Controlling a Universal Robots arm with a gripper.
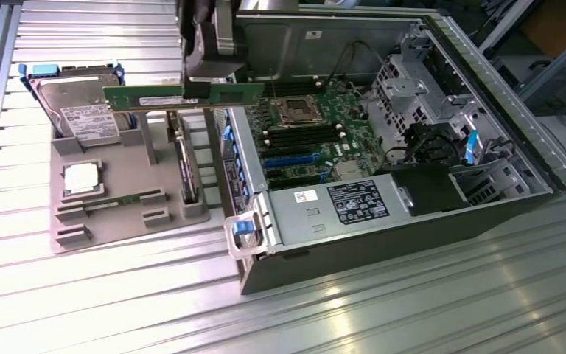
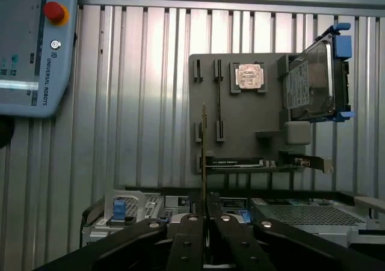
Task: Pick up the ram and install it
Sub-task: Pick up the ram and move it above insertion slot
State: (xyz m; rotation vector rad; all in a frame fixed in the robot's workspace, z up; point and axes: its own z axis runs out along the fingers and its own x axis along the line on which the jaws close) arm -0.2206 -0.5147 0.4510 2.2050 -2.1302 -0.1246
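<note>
Fingers (image 2: 209, 220) clamped tight on the ram (image 1: 155, 96), and it's up in the air, held level! Its long axis runs straight across my grip, toward the exterior view's left and right; in the wrist view it's edge-on, a thin line standing out from my tips. It hangs between the grey tray and the open computer case (image 1: 391, 240), its right end over the case's left end in the exterior view, with the tray (image 1: 126, 169) below on the table (image 1: 411, 310). The black memory slots (image 1: 298, 136) sit lower, to the exterior view's right, roughly parallel to the stick, I'd say.

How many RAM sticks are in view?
2. One ram is clamped in the tool, held up; the second ram lies on the grey tray. Others may be hidden.
</note>
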